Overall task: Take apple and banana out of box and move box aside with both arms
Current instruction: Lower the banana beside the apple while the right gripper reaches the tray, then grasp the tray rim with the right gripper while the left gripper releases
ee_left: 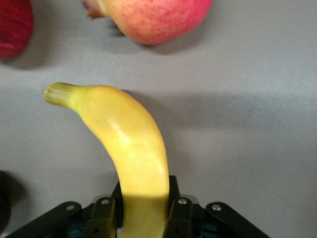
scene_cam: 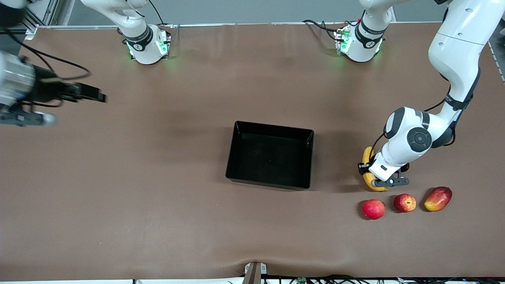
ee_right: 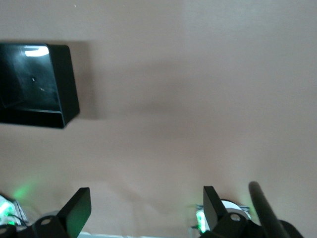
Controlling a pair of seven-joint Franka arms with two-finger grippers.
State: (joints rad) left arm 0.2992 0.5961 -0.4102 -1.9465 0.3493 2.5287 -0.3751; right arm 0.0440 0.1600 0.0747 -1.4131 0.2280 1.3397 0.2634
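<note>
The yellow banana lies toward the left arm's end of the table, beside the black box. My left gripper is down on it and shut around its middle. In the left wrist view the banana runs out from between the fingers. The streaked apple sits nearer the front camera than the banana; only its edge shows in the left wrist view. My right gripper is open and empty, high over the right arm's end of the table. Its view shows the box.
A plain red round fruit and a red-yellow mango flank the apple in a row. The red fruit lies close off the banana's stem end. A small dark object sits beside the left hand.
</note>
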